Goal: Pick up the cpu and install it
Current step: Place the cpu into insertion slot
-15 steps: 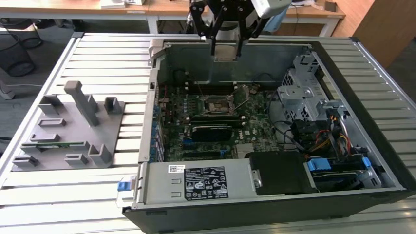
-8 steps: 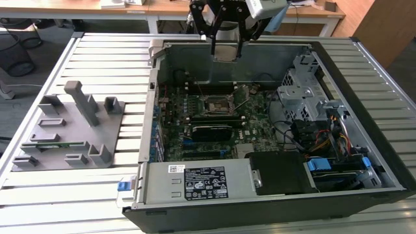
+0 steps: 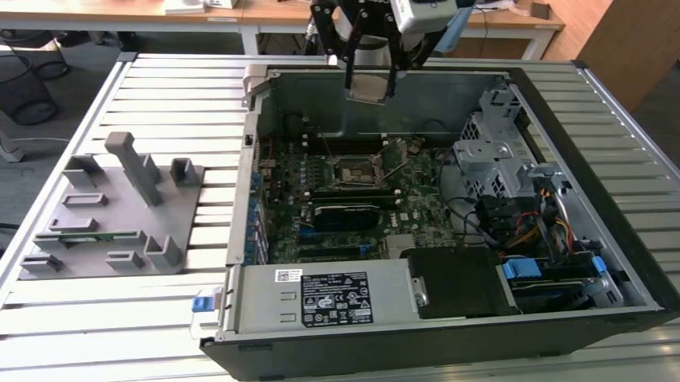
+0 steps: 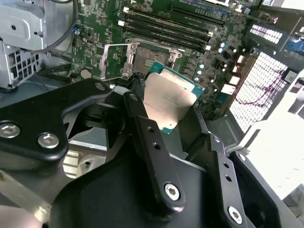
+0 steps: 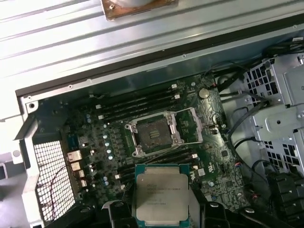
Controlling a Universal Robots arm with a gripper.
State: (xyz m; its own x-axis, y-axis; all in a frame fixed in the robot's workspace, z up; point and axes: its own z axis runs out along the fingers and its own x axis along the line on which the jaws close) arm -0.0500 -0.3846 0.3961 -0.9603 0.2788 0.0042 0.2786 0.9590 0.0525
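The gripper [image 3: 370, 79] has its two slim black fingers closed in on opposite edges of the cpu [image 3: 370, 89] and holds it in the air over the far end of the open black computer case [image 3: 425, 354]. In the first wrist view the cpu [image 5: 161, 192] is a flat square chip — a dull silver lid on a thin green rim. Below it, on the green motherboard [image 5: 95, 142], the square socket [image 5: 153, 134] lies bare with its steel frame folded back. A grey plastic fixture [image 3: 117, 215] stands beside the case on the ribbed metal table [image 3: 181, 95].

Wooden desks [image 3: 276, 13] behind a slatted metal table [image 3: 170, 95], grey floor [image 3: 72, 99] beneath.
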